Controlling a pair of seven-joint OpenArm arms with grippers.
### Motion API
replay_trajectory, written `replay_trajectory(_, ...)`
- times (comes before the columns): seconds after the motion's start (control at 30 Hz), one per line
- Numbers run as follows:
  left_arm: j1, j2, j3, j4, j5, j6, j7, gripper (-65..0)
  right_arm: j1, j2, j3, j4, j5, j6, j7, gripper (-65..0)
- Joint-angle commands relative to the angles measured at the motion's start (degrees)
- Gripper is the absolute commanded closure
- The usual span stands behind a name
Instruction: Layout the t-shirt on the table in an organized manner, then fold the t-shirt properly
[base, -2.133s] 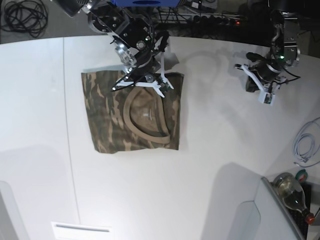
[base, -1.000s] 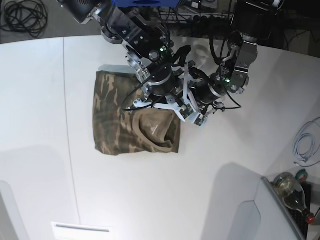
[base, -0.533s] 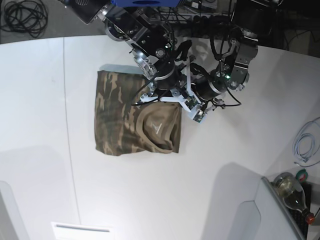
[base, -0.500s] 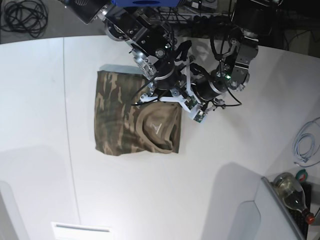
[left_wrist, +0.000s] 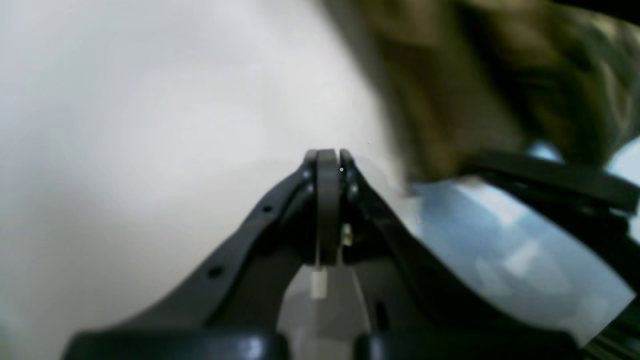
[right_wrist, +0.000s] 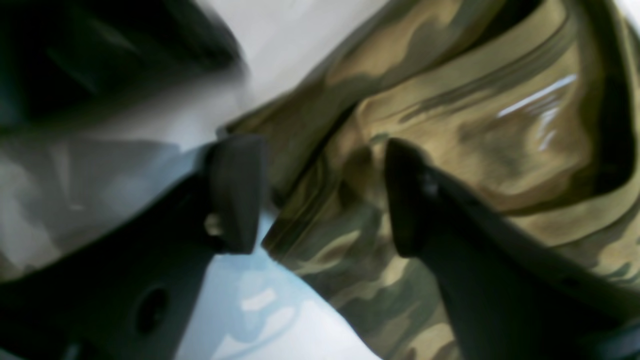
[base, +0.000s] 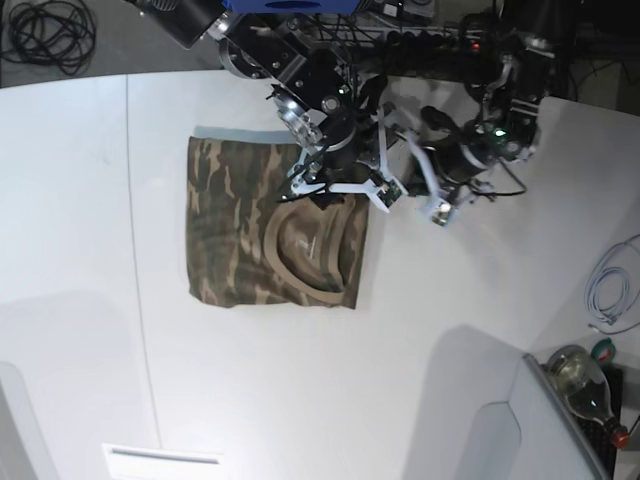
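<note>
shirt: the soft camouflage-print cloth t-shirt (base: 265, 240) with tan ribbed collar is laid folded on the wide white bench (base: 90, 200) | right gripper (right_wrist: 320, 195): jaws are spread over the shirt's upper edge, nothing pinched, judged a release | left gripper (left_wrist: 327, 160): jaws are pressed together, empty, held just beside the cloth's edge.

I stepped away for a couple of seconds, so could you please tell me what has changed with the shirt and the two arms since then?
The right tool has opened over the t-shirt beside its collar, letting go of the cloth. The left tool, shut and empty, swung in beside it, then backed off toward the base view's right. The shirt's top edge has shifted slightly. The table is unchanged.
</note>
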Motion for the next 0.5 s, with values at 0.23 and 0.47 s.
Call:
replay_trajectory(0.23, 1.4, -0.6, -12.8, 7.5, -0.8, -0.2, 3.7, 0.0, -1.1, 2.5, 0.2, 13.0, -0.6, -0.4, 0.2, -43.2)
replay_trajectory(0.47, -4.9, 1.9, -13.2, 12.6, -15.7, -4.9, 14.6, 0.0, -4.8, 6.2, 9.5, 23.0, -0.6, -0.4, -1.9, -43.2)
